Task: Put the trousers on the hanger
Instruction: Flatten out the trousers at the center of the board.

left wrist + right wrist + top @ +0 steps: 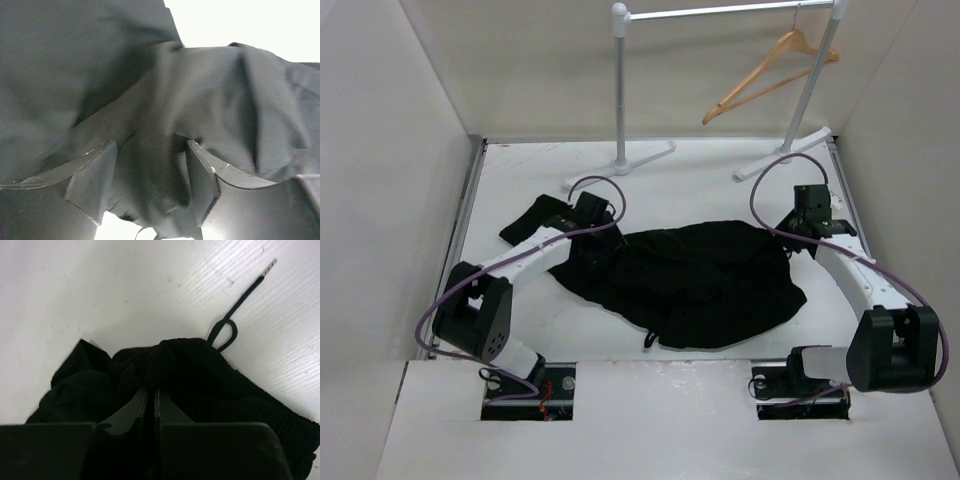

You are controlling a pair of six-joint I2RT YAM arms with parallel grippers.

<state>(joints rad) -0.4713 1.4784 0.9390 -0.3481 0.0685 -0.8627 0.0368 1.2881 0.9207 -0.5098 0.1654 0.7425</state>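
Right claw (151,397) is pressed together, pinching the ribbed waistband (240,390) of the trousers (700,285). The drawstring (244,298) trails loose across the white table (720,180) beyond it.

On the other side, the left claw (147,192) stands spread. Its fingers (92,185) are well apart with a fold of black cloth bunched between them, and nothing is clamped there yet.

The trousers lie in a heap mid-table with the long axis running left to right. The waist end is at the right claw, and the leg end trails off towards the far left, past the left wrist.

Here's what it all turns on: the hanger (770,72) isn't on the table at all. It hangs tilted from the grey rail (720,12) at the far right, up and beyond the right claw and well apart from the cloth. The right arm is clearly the nearer one, so the lift looks bound away from the bases and upward, waist end leading. My guess is the left has to close on its fold first.
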